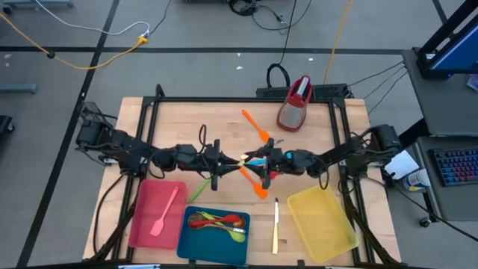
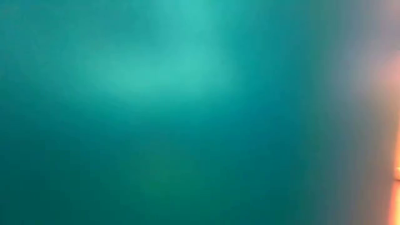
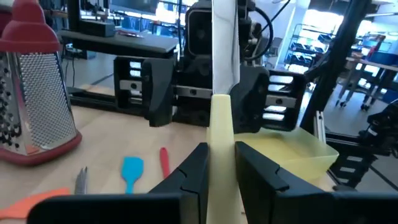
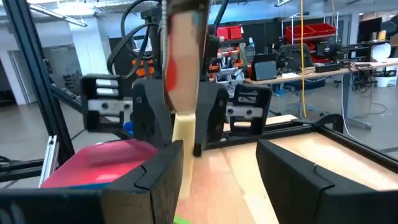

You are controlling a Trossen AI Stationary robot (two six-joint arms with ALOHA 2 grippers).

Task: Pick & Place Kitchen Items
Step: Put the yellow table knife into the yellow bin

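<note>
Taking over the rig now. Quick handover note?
Left gripper: shut on a cream knife, mid-table, facing the right gripper.
Right gripper: open, close up to that knife.
Done: pink spatula in red tray; spoons in blue tray.
Left: held knife, second knife beside yellow tray, two orange spatulas, blue spatula, green utensil, all loose on the table.
</note>
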